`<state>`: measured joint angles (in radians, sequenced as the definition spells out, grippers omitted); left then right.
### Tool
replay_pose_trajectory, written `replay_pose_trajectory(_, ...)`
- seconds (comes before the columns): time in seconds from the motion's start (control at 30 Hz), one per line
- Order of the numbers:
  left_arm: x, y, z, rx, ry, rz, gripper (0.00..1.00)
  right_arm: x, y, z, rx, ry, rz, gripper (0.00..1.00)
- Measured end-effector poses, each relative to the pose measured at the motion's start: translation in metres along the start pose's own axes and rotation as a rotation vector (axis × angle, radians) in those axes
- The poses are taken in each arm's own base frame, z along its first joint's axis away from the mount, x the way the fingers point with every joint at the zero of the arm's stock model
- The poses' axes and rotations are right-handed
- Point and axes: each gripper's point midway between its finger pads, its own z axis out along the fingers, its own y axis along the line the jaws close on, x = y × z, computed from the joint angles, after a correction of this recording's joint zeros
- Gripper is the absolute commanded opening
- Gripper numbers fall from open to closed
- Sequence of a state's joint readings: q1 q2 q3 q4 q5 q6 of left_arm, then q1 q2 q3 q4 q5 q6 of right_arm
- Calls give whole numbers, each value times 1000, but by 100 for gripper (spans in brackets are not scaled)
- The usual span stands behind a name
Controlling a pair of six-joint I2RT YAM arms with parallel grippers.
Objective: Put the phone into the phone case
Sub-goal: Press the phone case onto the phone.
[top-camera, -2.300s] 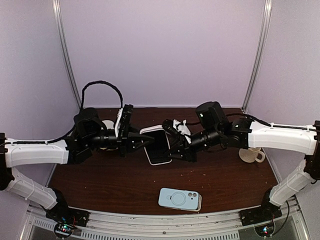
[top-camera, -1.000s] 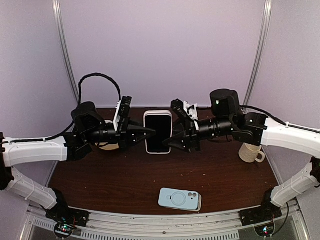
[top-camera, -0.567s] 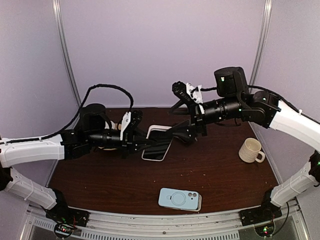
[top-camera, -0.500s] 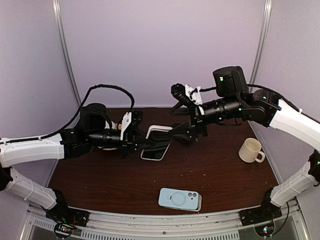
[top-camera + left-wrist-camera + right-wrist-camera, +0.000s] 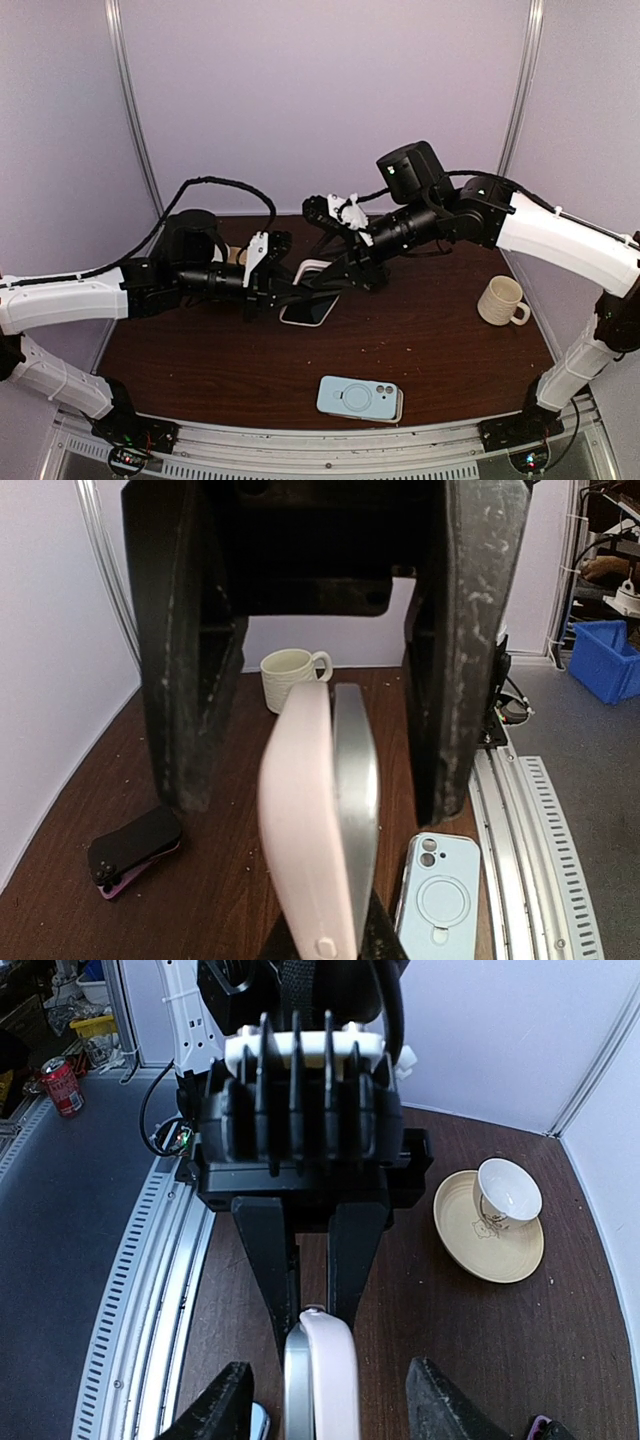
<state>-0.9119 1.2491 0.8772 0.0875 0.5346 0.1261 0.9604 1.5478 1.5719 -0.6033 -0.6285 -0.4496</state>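
One light blue phone case [image 5: 358, 398] lies back-up at the table's near edge, well apart from the rest. Above mid-table, one phone [image 5: 312, 310] is pinched in the closed left hand [image 5: 312, 1300]. The right hand [image 5: 333, 1405] straddles its free end, parted and not touching. The phone is likely stiff, slick and breakable, so grip its long edges. One mug [image 5: 503, 300] stands to the right.

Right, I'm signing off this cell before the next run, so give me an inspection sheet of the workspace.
Surface: dark wood table, scattered specks.
Job's things: phone and its pale pink case held together off the table.
Clutter: pale blue phone case flat at the near edge, mug, cup on saucer, black item.
Grippers: left gripper shut on phone; right gripper open, straddling it without contact.
Cables: black cable looping over the left arm.
Surroundings: lilac walls; blue bin and red can outside.
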Motion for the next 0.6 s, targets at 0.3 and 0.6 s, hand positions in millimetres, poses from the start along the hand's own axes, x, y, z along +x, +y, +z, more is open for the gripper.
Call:
replay_pose_trajectory(0.3, -1, 0, 0, 1, -2, 0, 0, 1, 0, 3, -5, -1, 3, 4)
replay_pose_trajectory(0.6, -1, -3, 0, 21, -2, -47, 15, 1, 2, 3, -13, 2, -21, 0)
